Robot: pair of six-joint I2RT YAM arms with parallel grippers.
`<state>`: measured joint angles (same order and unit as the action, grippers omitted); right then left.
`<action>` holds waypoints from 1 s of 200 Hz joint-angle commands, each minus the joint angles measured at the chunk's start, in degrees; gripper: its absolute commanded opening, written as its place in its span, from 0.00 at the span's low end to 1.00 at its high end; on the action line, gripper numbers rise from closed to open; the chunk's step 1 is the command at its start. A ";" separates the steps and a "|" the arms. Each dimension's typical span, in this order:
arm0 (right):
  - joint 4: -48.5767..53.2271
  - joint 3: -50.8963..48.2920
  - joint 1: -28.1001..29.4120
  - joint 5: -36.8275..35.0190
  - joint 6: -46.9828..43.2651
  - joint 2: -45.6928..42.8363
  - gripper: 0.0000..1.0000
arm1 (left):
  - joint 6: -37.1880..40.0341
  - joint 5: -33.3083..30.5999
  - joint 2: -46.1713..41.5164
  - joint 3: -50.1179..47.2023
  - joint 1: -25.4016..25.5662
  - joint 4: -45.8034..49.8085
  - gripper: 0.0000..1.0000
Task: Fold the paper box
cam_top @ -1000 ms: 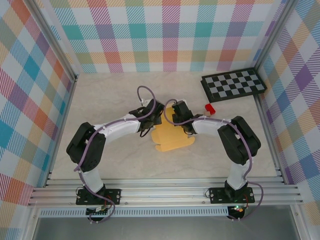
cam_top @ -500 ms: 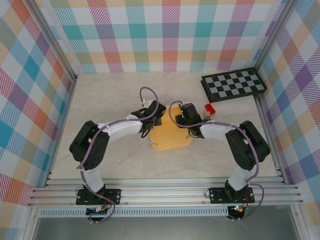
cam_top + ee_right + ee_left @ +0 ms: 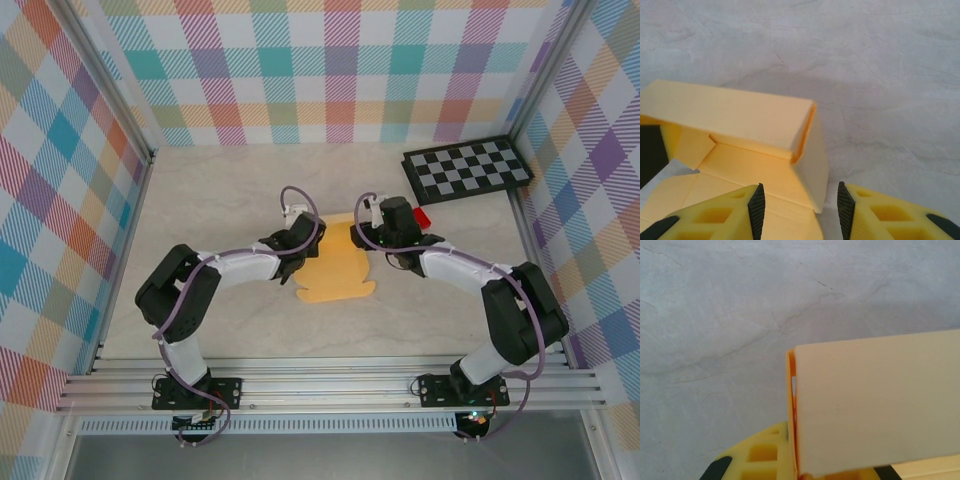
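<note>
1. I observed the left gripper (image 3: 303, 246) low over the table (image 3: 220, 200), at the far-left corner of the paper box (image 3: 335, 278).
2. Its fingers (image 3: 757, 456) were closed tight on a thin raised panel of the box. In the left wrist view that pale panel stood up from between them, with a narrow slit along its left fold.
3. The paper box lay on the table between the two grippers. Its near part was flat, with a scalloped edge toward the arm bases.
4. In the right wrist view the far part was folded up into a low sleeve with an upright side wall.
5. I observed the right gripper (image 3: 374, 237) at the box's far-right corner. Its fingers (image 3: 715, 215) stood moderately apart and clamped nothing. The lower corner of the side wall sat in the gap, and I could not tell whether either pad touched it.
6. A small red block (image 3: 421, 215) lay just right of that gripper, partly hidden.
7. A checkerboard (image 3: 467, 168) lay at the far right, well apart from the box.
</note>
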<state>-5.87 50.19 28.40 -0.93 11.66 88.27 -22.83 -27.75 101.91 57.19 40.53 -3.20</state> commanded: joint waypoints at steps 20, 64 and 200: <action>6.94 5.45 -2.72 4.82 7.82 -1.09 0.44 | 9.03 -2.36 -2.11 -7.78 0.77 -15.74 0.00; 8.56 7.81 -2.74 9.43 11.72 1.09 0.40 | 11.22 -5.98 -1.48 -9.43 1.86 -18.16 0.00; 5.81 0.32 -2.73 12.73 14.86 4.91 0.18 | 12.28 -5.72 -0.24 -13.48 3.88 -21.84 0.00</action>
<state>-1.02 53.60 25.50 11.84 26.00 91.90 -12.10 -34.74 100.64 45.32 43.53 -24.16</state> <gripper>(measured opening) 0.190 0.088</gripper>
